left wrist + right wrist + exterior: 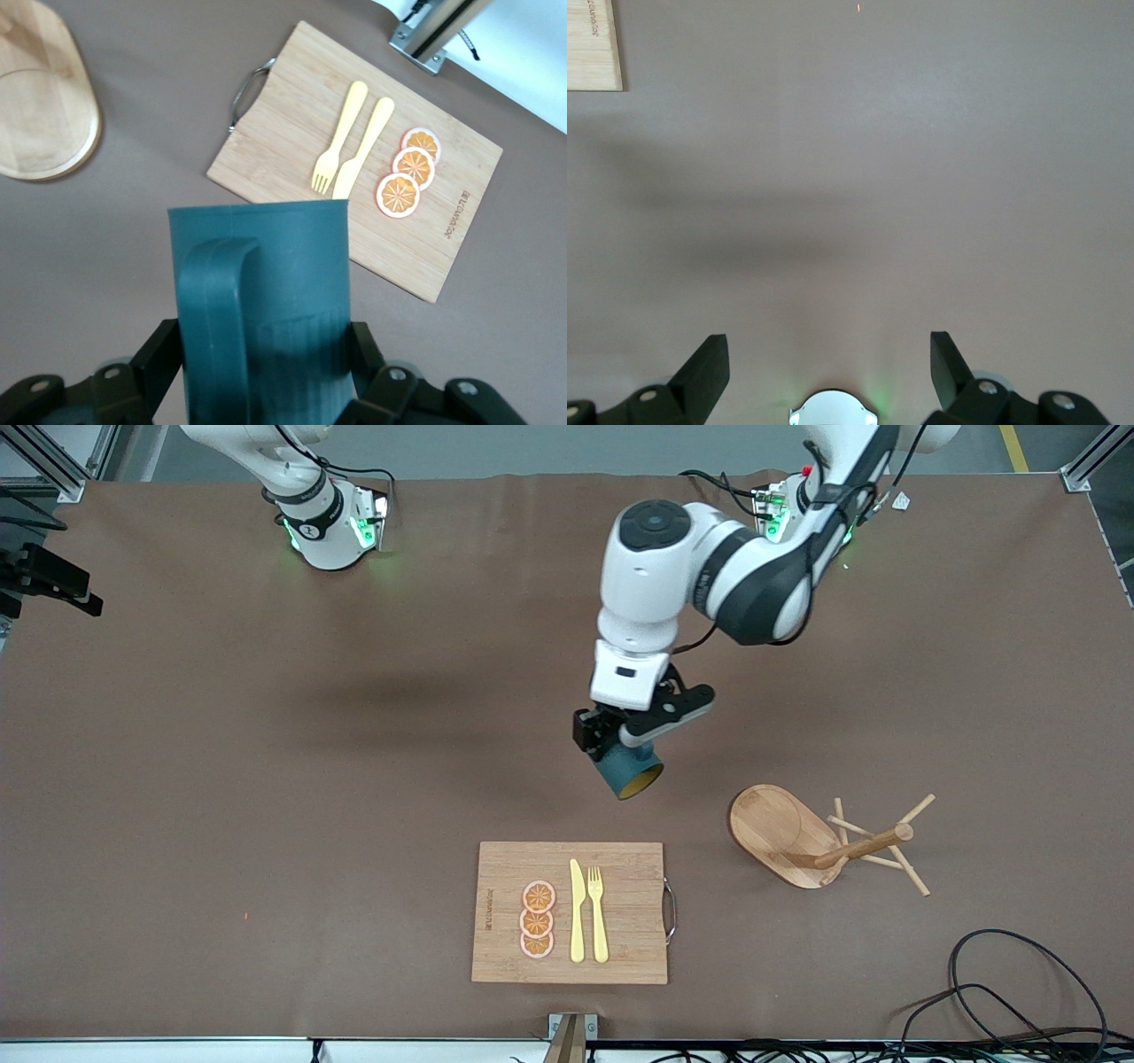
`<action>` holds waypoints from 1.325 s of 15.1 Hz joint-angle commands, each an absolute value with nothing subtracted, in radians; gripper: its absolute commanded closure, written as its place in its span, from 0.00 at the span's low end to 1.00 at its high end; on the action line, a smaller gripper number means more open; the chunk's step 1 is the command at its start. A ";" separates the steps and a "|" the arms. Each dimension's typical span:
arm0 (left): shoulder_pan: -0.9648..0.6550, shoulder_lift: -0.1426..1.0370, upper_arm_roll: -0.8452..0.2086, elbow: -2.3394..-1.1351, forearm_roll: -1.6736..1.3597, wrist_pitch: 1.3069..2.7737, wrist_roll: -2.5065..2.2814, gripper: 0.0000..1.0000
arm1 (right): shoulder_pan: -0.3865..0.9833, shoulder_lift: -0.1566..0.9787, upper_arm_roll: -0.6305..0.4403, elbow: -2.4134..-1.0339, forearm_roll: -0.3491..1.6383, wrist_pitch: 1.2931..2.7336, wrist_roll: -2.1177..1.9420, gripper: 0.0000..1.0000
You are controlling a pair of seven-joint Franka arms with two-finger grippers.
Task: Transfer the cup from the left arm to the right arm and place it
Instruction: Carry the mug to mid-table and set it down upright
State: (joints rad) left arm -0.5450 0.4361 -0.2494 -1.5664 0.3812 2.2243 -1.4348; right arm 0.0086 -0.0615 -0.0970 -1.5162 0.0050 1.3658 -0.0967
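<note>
The dark teal ribbed cup (625, 769) hangs in the air over bare table, a little farther from the front camera than the cutting board. It is tilted, and its tan-yellow inside faces the camera. My left gripper (617, 744) is shut on it, one finger on each side. In the left wrist view the cup (283, 266) fills the middle with its loop handle (213, 301) toward the camera, between the left gripper (266, 359) fingers. My right gripper (830, 354) is open and empty, high over bare table near its own base (833, 412). It is partly in the front view, at the far left edge.
A wooden cutting board (625, 872) with a yellow knife (577, 912), a fork (598, 914) and three orange slices (537, 919) lies near the front edge. A wooden peg rack (797, 834) lies tipped over toward the left arm's end. Cables (1019, 992) lie at that front corner.
</note>
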 commanded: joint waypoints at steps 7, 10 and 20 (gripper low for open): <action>-0.787 0.587 -0.232 -1.506 0.884 2.204 -1.710 0.47 | -0.017 0.026 -0.092 -1.525 -0.011 1.443 -0.097 0.00; -0.847 0.676 -0.230 -1.505 1.156 2.204 -1.871 0.47 | -0.044 0.064 -0.091 -1.520 -0.011 1.466 -0.100 0.00; -0.923 0.931 -0.230 -1.503 1.861 2.077 -2.297 0.47 | -0.112 0.144 -0.092 -1.520 -0.011 1.585 -0.253 0.00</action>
State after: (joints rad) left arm -0.9064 0.8700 -0.2407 -1.5376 1.7354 2.1225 -2.2266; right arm -0.0846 0.1303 -0.1063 -1.5266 -0.0004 1.5717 -0.2321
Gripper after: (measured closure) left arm 0.185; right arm 0.000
